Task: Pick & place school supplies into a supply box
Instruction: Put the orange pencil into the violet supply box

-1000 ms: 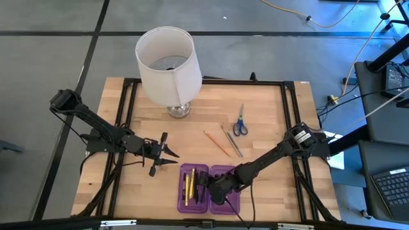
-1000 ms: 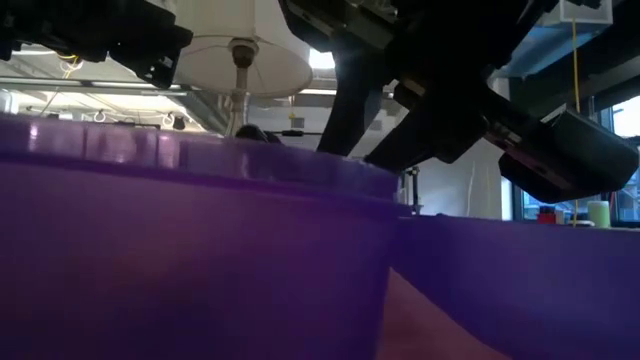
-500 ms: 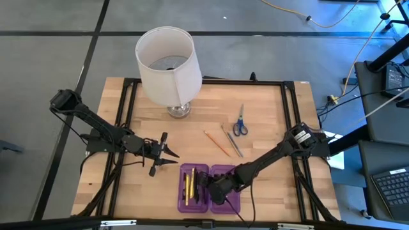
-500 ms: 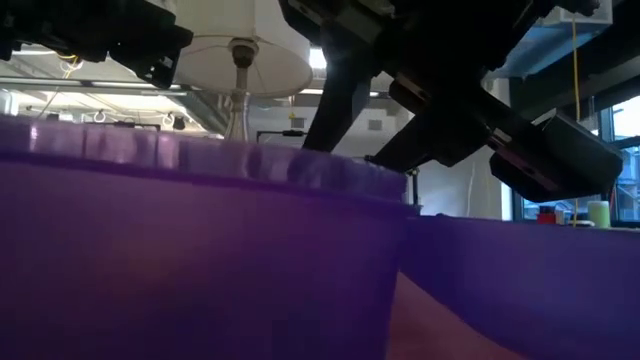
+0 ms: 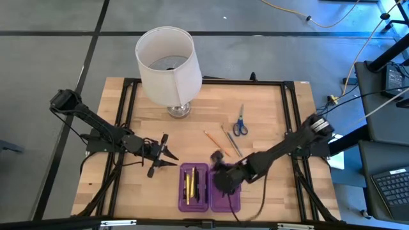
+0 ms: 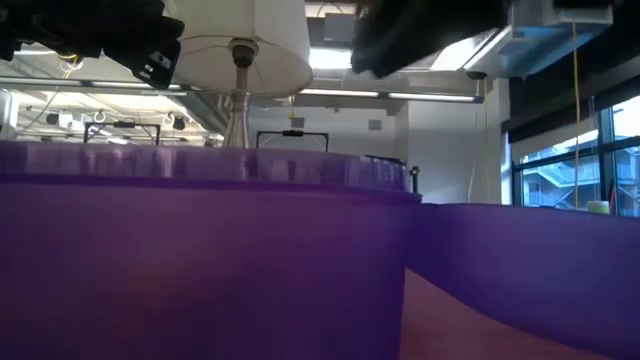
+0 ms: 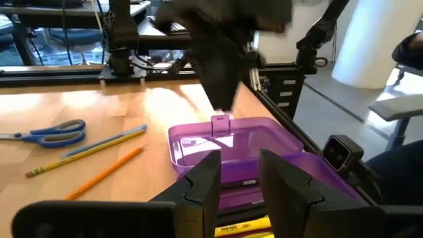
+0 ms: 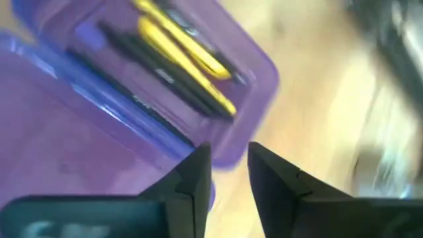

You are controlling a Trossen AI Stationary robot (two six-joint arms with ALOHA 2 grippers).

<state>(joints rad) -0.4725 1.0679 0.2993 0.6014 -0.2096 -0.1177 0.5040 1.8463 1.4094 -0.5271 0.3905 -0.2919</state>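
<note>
The supply box [image 5: 208, 187], translucent purple, lies open near the table's front edge. Its left half [image 8: 165, 59] holds yellow pencils [image 8: 188, 56] and dark pens [image 8: 152, 73]. An orange pencil [image 5: 217, 144], a greyish pencil [image 5: 233, 142] and blue-handled scissors [image 5: 240, 121] lie flat on the wood beyond it. My right gripper [image 8: 230, 168] hovers above the box's right half, partly open, with nothing between its fingers. My left gripper [image 5: 174, 160] waits left of the box, level and partly open, also with nothing between its fingers [image 7: 238, 175].
A white-shaded lamp [image 5: 167, 64] stands at the table's far edge, left of centre. A black frame [image 5: 287, 115] runs around the wooden top. In the low view the box's purple walls [image 6: 200, 270] fill the foreground.
My right gripper has risen from down at the box to well above it, shifting a little toward the far edge and rolling about its own line. In the low view its fingers have gone up out of the middle of the picture. The left arm has kept still.
</note>
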